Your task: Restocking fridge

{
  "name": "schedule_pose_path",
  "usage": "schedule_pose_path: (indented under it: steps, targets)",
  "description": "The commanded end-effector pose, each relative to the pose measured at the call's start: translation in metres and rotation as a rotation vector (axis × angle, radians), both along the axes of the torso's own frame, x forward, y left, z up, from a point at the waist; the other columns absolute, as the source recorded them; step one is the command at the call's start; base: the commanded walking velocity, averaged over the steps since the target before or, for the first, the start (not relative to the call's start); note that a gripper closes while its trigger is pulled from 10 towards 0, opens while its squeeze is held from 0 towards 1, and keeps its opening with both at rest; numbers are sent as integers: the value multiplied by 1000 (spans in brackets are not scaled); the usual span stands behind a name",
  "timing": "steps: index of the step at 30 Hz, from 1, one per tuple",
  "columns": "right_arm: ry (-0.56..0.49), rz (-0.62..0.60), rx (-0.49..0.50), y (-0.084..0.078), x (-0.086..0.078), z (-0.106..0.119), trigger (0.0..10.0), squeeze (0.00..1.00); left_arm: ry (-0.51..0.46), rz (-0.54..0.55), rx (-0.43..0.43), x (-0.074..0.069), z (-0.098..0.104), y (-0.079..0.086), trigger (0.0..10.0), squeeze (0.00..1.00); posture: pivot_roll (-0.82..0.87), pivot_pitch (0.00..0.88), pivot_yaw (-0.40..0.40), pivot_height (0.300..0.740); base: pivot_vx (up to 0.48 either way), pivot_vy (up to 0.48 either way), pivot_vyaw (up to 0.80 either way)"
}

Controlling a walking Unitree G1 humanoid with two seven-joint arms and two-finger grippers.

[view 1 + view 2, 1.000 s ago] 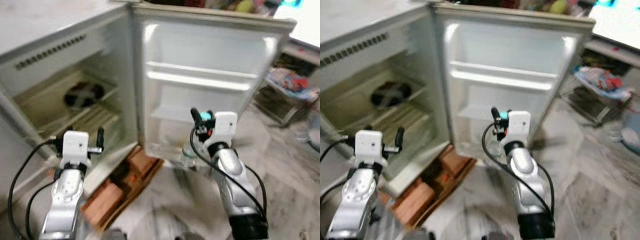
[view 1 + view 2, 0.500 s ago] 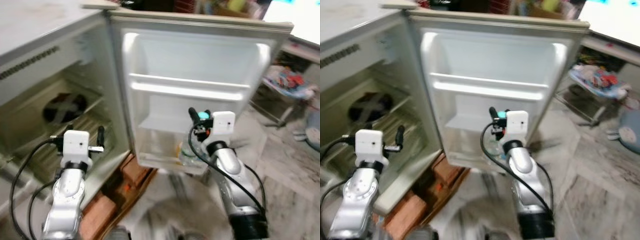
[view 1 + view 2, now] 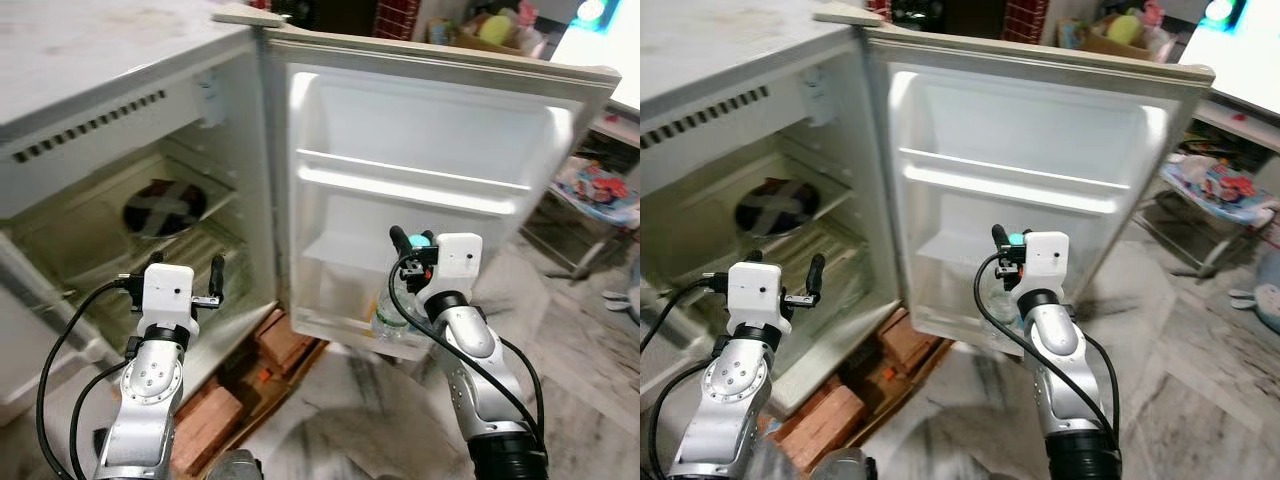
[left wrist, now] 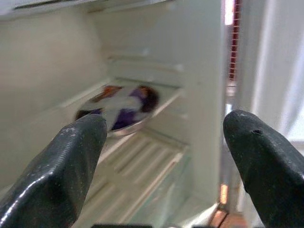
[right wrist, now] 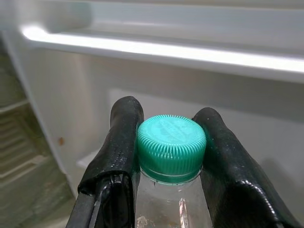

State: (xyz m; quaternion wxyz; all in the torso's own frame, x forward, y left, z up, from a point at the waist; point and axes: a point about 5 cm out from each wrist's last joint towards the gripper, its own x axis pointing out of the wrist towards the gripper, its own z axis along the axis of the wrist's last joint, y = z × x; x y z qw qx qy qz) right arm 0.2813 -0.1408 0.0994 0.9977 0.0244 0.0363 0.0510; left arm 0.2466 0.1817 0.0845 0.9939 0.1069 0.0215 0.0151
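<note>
The right gripper [image 5: 171,156] is clenching a clear plastic bottle [image 5: 168,209] by the neck, its two black fingers [image 5: 118,147] pressing either side just under the ribbed green cap [image 5: 171,142]. In the head views that gripper [image 3: 412,243] is holding the bottle [image 3: 388,312] upright in front of the open fridge door [image 3: 430,200], the bottle body hanging down by the door's lowest shelf [image 3: 350,325]; whether it is touching the shelf is not clear. Above it, a white rail [image 3: 410,180] is running across the door's inner face.

The left gripper [image 4: 161,156] is standing released, its fingers [image 4: 61,166] spread wide apart with nothing between them. It [image 3: 205,290] is hovering in front of the open fridge compartment [image 3: 120,230], pointing toward a round dish [image 4: 118,107] sitting on a flat, solid shelf [image 4: 137,161] inside. Beneath the fridge, reddish bricks [image 3: 285,340] are lying on the marble floor [image 3: 580,360]. Beyond the door, a low rack [image 3: 595,195] is holding colourful items.
</note>
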Motion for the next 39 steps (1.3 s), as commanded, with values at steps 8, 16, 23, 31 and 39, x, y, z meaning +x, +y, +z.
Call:
schedule_pose_path:
  steps: [8, 16, 23, 31, 39]
  targets:
    - [-35, 6, 4, 0, 3, 9, 10000, 0, 2, 2, 4, -1, 0, 0, 10000, 0, 88, 23, -64, 740, 0, 0, 0]
    - [-41, 10, 24, 0, 4, 10, 10000, 0, -8, 0, 3, -1, 1, -2, 10000, 0, 90, 24, -68, 740, 0, 0, 0]
    - [-45, 21, 31, 2, 3, 11, 10000, 0, -14, -4, 7, -1, 2, -3, 10000, 0, 89, 27, -67, 740, 0, 0, 0]
    - [-41, 35, 36, 4, 1, 10, 10000, 0, -8, -7, 3, -1, 1, -4, 10000, 0, 86, 32, -67, 740, 0, 0, 0]
    - [-38, 51, 50, 7, 1, 9, 10000, 0, -6, -2, 4, -2, 1, -3, 10000, 0, 88, 34, -68, 697, 0, 0, 0]
